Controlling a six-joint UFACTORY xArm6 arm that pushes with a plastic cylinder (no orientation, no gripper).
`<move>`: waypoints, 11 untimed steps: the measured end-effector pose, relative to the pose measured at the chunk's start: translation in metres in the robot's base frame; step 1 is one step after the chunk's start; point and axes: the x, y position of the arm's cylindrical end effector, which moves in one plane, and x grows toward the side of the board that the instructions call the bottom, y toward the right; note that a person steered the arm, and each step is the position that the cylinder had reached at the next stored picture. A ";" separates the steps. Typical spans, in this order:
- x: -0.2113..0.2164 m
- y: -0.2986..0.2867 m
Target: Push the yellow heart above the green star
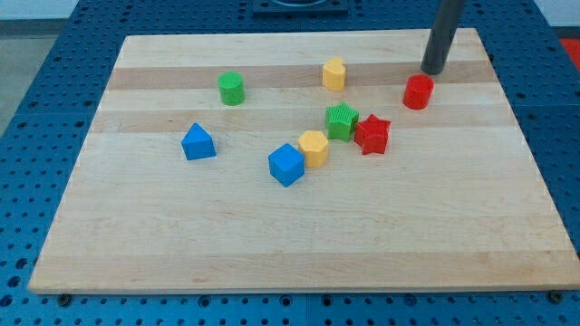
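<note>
The yellow heart [334, 74] sits near the view's top, middle of the wooden board [163, 244]. The green star [342, 121] lies below it, a short gap away, touching the red star [372, 134] on its right. My tip [432, 72] rests on the board at the upper right, about level with the yellow heart and well to its right. It stands just above and right of the red cylinder [418, 91], without clearly touching it.
A yellow hexagon [314, 147] sits just lower left of the green star, touching a blue cube [286, 164]. A green cylinder [231, 88] stands at the upper left and a blue triangle [198, 142] at the left.
</note>
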 end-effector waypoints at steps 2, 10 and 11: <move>-0.014 -0.065; 0.005 -0.127; 0.018 -0.125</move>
